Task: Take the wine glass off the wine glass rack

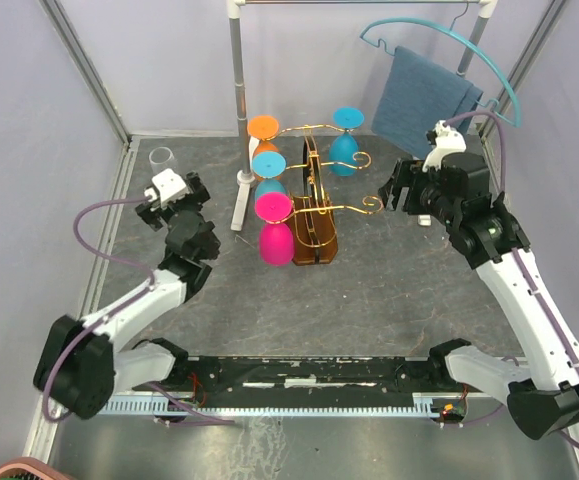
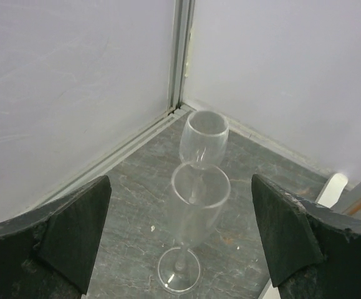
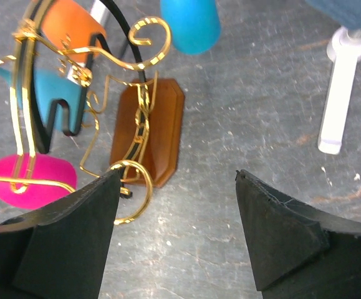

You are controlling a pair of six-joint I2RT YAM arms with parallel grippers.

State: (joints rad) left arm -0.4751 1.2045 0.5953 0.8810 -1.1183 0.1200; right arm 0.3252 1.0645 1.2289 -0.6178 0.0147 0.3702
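The wine glass rack (image 1: 314, 195), gold wire on a brown wooden base (image 1: 317, 243), stands mid-table. Coloured glasses hang on it upside down: orange (image 1: 263, 130), blue (image 1: 268, 166) and pink (image 1: 274, 228) on its left, a cyan one (image 1: 346, 140) on its right. My right gripper (image 1: 407, 195) is open and empty just right of the rack. In the right wrist view (image 3: 177, 174) a gold curl (image 3: 133, 190) sits by its left finger. My left gripper (image 1: 174, 198) is open and empty, left of the rack. In the left wrist view (image 2: 180, 180) it faces a clear flute (image 2: 192, 215).
A clear wine glass (image 2: 203, 134) stands behind the flute in the far-left corner (image 1: 161, 157). A white pole stand (image 1: 241, 200) is beside the rack and also shows in the right wrist view (image 3: 339, 93). A teal hanger with a blue towel (image 1: 424, 95) hangs at the back right.
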